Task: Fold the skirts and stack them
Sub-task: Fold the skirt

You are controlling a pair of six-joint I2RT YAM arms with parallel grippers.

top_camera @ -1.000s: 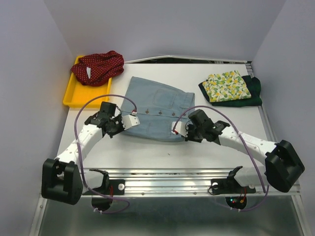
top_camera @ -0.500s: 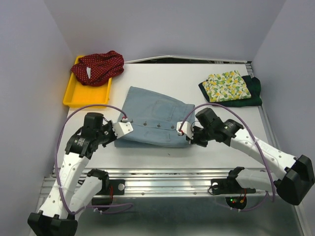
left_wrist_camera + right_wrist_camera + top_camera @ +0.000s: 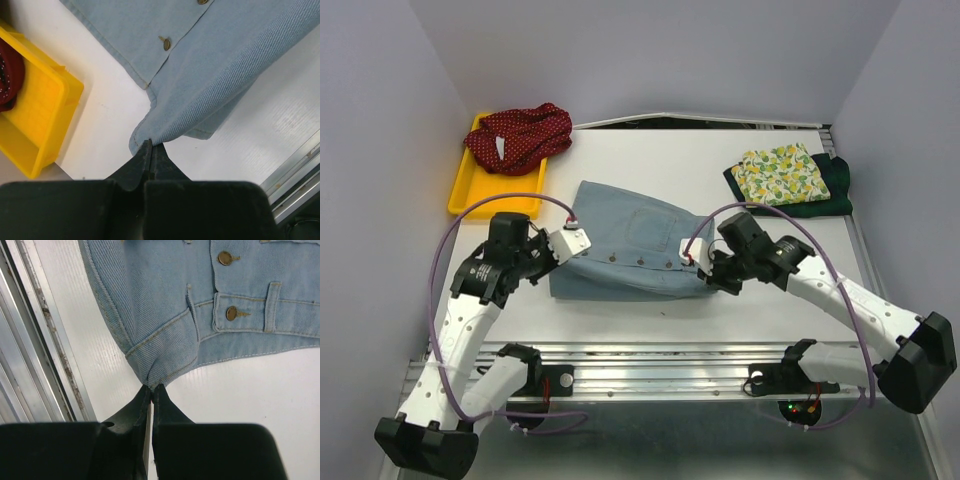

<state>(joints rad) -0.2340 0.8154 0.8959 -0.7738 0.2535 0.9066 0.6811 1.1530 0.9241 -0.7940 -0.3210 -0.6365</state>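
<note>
The light-blue denim skirt (image 3: 628, 245) lies mid-table, its near edge lifted by both grippers. My left gripper (image 3: 563, 252) is shut on its near left corner (image 3: 145, 140). My right gripper (image 3: 704, 270) is shut on its near right waistband corner (image 3: 155, 380). The denim skirt fills the upper part of the left wrist view (image 3: 210, 65) and of the right wrist view (image 3: 200, 305). The red white-dotted skirt (image 3: 518, 135) is bunched in the yellow tray (image 3: 470, 198) at the back left. The folded lemon-print skirt (image 3: 779, 175) lies on the dark green skirt (image 3: 838, 180) at the back right.
The yellow tray also shows in the left wrist view (image 3: 40, 125), close to the left of the held corner. A metal rail (image 3: 660, 360) runs along the table's near edge and shows in the right wrist view (image 3: 30, 330). Grey walls close in both sides.
Both grippers have lifted the denim skirt's near edge and carried it a little toward the front. The left arm's elbow has swung out to the left.
</note>
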